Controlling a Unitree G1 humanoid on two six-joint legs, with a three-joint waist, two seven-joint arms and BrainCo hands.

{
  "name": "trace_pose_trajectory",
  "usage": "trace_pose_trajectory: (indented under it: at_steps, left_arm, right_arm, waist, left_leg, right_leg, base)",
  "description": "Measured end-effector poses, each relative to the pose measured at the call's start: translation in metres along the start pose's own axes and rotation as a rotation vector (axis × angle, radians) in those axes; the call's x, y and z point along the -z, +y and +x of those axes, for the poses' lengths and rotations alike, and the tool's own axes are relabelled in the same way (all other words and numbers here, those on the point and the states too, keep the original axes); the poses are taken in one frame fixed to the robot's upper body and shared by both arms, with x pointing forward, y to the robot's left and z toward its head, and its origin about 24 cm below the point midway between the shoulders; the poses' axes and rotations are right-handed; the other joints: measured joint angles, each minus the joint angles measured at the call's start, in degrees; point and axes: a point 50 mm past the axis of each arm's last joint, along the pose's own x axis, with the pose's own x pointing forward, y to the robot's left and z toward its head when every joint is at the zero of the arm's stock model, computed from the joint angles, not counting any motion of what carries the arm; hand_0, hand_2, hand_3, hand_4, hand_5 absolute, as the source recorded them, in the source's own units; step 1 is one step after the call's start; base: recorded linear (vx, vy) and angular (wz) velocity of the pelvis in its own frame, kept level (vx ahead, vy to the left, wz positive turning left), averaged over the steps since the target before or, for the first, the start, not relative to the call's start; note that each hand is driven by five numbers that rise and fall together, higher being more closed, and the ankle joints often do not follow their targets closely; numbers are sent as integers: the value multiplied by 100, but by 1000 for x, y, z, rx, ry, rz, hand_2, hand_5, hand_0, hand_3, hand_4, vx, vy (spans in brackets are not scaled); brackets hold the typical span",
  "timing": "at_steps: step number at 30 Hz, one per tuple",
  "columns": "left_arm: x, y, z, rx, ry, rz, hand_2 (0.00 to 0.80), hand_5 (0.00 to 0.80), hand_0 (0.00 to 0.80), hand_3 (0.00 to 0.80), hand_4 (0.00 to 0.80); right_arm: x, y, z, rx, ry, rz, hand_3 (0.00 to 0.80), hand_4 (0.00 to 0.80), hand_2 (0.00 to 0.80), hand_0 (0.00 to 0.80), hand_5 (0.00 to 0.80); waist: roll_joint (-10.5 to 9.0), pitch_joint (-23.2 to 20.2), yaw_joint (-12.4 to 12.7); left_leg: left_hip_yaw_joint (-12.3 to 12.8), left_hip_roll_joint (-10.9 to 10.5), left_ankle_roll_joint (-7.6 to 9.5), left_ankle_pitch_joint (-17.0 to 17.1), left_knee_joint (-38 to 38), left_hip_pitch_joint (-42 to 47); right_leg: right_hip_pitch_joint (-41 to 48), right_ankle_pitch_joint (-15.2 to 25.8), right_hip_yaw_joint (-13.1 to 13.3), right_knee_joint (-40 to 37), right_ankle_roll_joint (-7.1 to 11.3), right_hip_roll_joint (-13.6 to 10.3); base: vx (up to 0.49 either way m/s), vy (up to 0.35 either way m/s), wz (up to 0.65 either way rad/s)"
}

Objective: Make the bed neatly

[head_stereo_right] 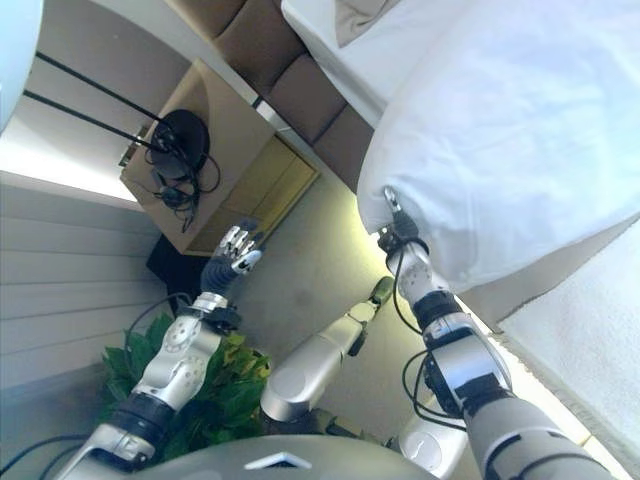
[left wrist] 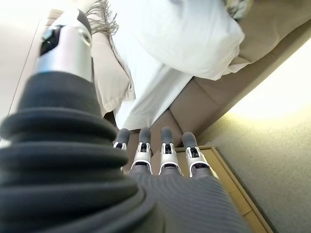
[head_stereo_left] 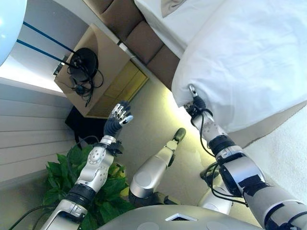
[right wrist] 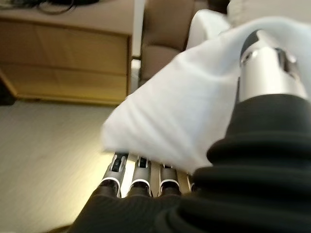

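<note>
A large white duvet (head_stereo_left: 244, 57) is held up over the edge of the bed (head_stereo_left: 288, 158), which has a white cover. My right hand (head_stereo_left: 195, 105) grips the duvet's lower corner. In the right wrist view its fingers (right wrist: 141, 177) lie under the duvet (right wrist: 184, 121) and the thumb (right wrist: 269, 68) presses on top. My left hand (head_stereo_left: 117, 120) is raised over the carpet beside the bed, open and empty, well apart from the duvet. In the left wrist view its fingers (left wrist: 165, 150) are straight, and the duvet (left wrist: 184, 34) shows beyond them.
A brown padded headboard (head_stereo_left: 139, 33) runs along the bed's head. A wooden nightstand (head_stereo_left: 103, 72) with a black headset and cables (head_stereo_left: 84, 62) stands beside it. A green plant (head_stereo_left: 72, 172) is near my left arm. A beige fringed cushion (left wrist: 109, 73) lies on the bed.
</note>
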Motion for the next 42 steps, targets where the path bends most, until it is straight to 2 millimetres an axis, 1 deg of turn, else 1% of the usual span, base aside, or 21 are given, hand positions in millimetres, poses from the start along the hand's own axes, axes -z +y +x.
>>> trace_pose_trajectory:
  at_steps: [3, 7, 9, 10, 12, 16, 19, 21, 22, 24, 25, 28, 30, 31, 32, 34, 36, 37, 39, 40, 42]
  left_arm:
    - [-1, 0, 1, -4, -3, 1, 0, 0, 0, 0, 0]
    - [-2, 1, 1, -8, -24, 2, 0, 0, 0, 0, 0]
    - [-2, 2, 1, -12, -24, 3, 0, 0, 0, 0, 0]
    - [-2, 2, 0, -15, -24, 3, 0, 0, 0, 0, 0]
    - [-2, 3, 0, -23, -28, 4, 0, 0, 0, 0, 0]
    - [-3, 4, 0, -25, -31, 4, 0, 0, 0, 0, 0]
    - [-2, 5, -2, -31, -27, 4, 0, 0, 0, 0, 0]
    - [-4, 11, -5, -55, -34, 1, 0, 0, 0, 0, 0]
    - [-5, 13, -6, -64, -39, 1, 0, 0, 0, 0, 0]
    - [-5, 15, -7, -69, -36, 5, 0, 0, 0, 0, 0]
    - [-6, 16, -8, -70, -36, 10, 0, 0, 0, 0, 0]
    - [-5, 26, -18, -100, -28, 37, 0, 0, 0, 0, 0]
    - [-5, 30, -21, -108, -21, 46, 0, 0, 0, 0, 0]
    - [-5, 32, -22, -117, -22, 47, 0, 0, 0, 0, 0]
    - [-5, 33, -23, -122, -19, 49, 0, 0, 0, 0, 0]
    - [-4, 34, -24, -126, -7, 51, 0, 0, 0, 0, 0]
    - [-3, 35, -24, -128, 9, 50, 0, 0, 0, 0, 0]
    - [-2, 35, -25, -132, 14, 49, 0, 0, 0, 0, 0]
    - [0, 38, -28, -146, 33, 47, 0, 0, 0, 0, 0]
    - [1, 39, -28, -153, 37, 47, 0, 0, 0, 0, 0]
    - [4, 43, -32, -171, 61, 45, 0, 0, 0, 0, 0]
  right_arm:
    - [31, -29, -3, 83, 91, 1, 0, 0, 0, 0, 0]
    - [53, -64, -10, 144, 159, 8, 0, 0, 0, 0, 0]
    - [60, -74, -14, 155, 176, 12, 0, 0, 0, 0, 0]
    - [62, -76, -15, 149, 182, 14, 0, 0, 0, 0, 0]
    - [64, -79, -16, 133, 184, 21, 0, 0, 0, 0, 0]
    - [56, -75, -14, 76, 123, 43, 0, 0, 0, 0, 0]
    - [43, -68, -15, 25, 16, 83, 0, 0, 0, 0, 0]
    - [36, -61, -17, -22, -43, 90, 0, 0, 0, 0, 0]
    - [30, -60, -18, -36, -75, 96, 0, 0, 0, 0, 0]
    - [27, -60, -21, -57, -110, 106, 0, 0, 0, 0, 0]
    - [24, -62, -23, -65, -130, 114, 0, 0, 0, 0, 0]
    - [22, -62, -31, -119, -176, 137, 0, 0, 0, 0, 0]
    - [19, -69, -36, -112, -220, 167, 0, 0, 0, 0, 0]
    - [18, -74, -38, -96, -237, 181, 0, 0, 0, 0, 0]
    - [17, -80, -39, -78, -253, 194, 0, 0, 0, 0, 0]
    - [13, -91, -42, -38, -290, 226, 0, 0, 0, 0, 0]
    - [10, -100, -45, -8, -315, 257, 0, 0, 0, 0, 0]
    - [10, -104, -46, 2, -319, 268, 0, 0, 0, 0, 0]
    - [14, -110, -48, 21, -315, 273, 0, 0, 0, 0, 0]
    - [15, -113, -50, 28, -314, 255, 0, 0, 0, 0, 0]
    - [20, -120, -54, 50, -304, 207, 0, 0, 0, 0, 0]
  waist:
    - [-60, -4, -10]
    - [-136, -16, -21]
    - [-193, -41, -41]
    - [-222, -55, -42]
    - [-283, -77, -64]
    - [-308, -88, -151]
    - [-334, -102, -175]
    - [-403, -135, -178]
    - [-446, -157, -184]
    - [-492, -180, -185]
    - [-522, -195, -222]
    - [-659, -266, -345]
    - [-707, -294, -387]
    - [-743, -327, -472]
    - [-776, -349, -488]
    - [-883, -438, -502]
    - [-951, -497, -586]
    - [-987, -528, -666]
    - [-1081, -659, -709]
    - [-1118, -709, -809]
    - [-1192, -813, -849]
  left_leg:
    - [13, 49, -23, -19, -3, -4]
    - [14, 83, -32, -26, -24, -16]
    - [17, 86, -31, -26, -38, -18]
    - [24, 92, -6, -5, -38, -29]
    - [38, 105, -18, -19, -58, -21]
    - [43, 138, -21, -21, -83, 21]
    - [77, 162, -21, -24, -121, 171]
    - [111, 209, -25, -44, -142, 226]
    - [122, 227, -27, -46, -164, 251]
    - [139, 244, -20, -56, -196, 351]
    - [155, 262, -18, -89, -221, 410]
    - [184, 312, -18, -98, -316, 563]
    - [205, 350, -17, -98, -404, 713]
    - [215, 361, -21, -102, -442, 777]
    - [235, 372, -22, -102, -485, 844]
    - [350, 401, -12, -110, -566, 950]
    - [377, 413, -9, -112, -608, 1070]
    - [416, 426, -9, -123, -629, 1133]
    - [497, 456, -14, -141, -707, 1256]
    - [563, 481, -13, -168, -759, 1342]
    - [693, 527, -11, -186, -819, 1535]
  right_leg:
    - [24, 57, 5, -108, -23, 72]
    - [27, 100, 6, -188, -19, 122]
    - [27, 113, 6, -211, -17, 127]
    - [23, 161, 7, -249, -48, 146]
    - [33, 180, 6, -290, -37, 147]
    - [120, 243, -2, -435, -33, 210]
    - [287, 291, 0, -575, -24, 247]
    - [375, 343, 9, -708, -31, 316]
    - [398, 357, 9, -743, -34, 334]
    - [518, 381, 9, -838, -28, 365]
    - [581, 399, 13, -897, -21, 395]
    - [778, 484, 15, -1130, -26, 483]
    - [959, 578, 18, -1358, -21, 554]
    - [1042, 612, 19, -1454, -17, 582]
    - [1117, 644, 20, -1541, -12, 604]
    - [1197, 721, 114, -1703, -6, 645]
    - [1357, 814, 148, -1900, 21, 693]
    - [1447, 836, 152, -1992, 9, 715]
    - [1558, 910, 219, -2176, 4, 767]
    - [1639, 953, 266, -2267, 3, 805]
    - [1794, 1040, 391, -2432, 17, 858]
  base:
    - [-32, -16, -9]
    - [-18, -8, -4]
    - [0, 0, 0]
    - [-80, 27, -5]
    - [-68, 29, -5]
    - [28, -32, -3]
    - [32, -58, -7]
    - [28, -74, -12]
    - [30, -87, -9]
    - [42, -101, -6]
    - [47, -97, -7]
    - [52, -84, -9]
    - [48, -71, -11]
    - [49, -67, -8]
    - [44, -67, -14]
    - [46, -67, -23]
    - [56, -60, -14]
    - [54, -58, -14]
    - [70, -59, -23]
    - [78, -58, -29]
    - [84, -69, -34]
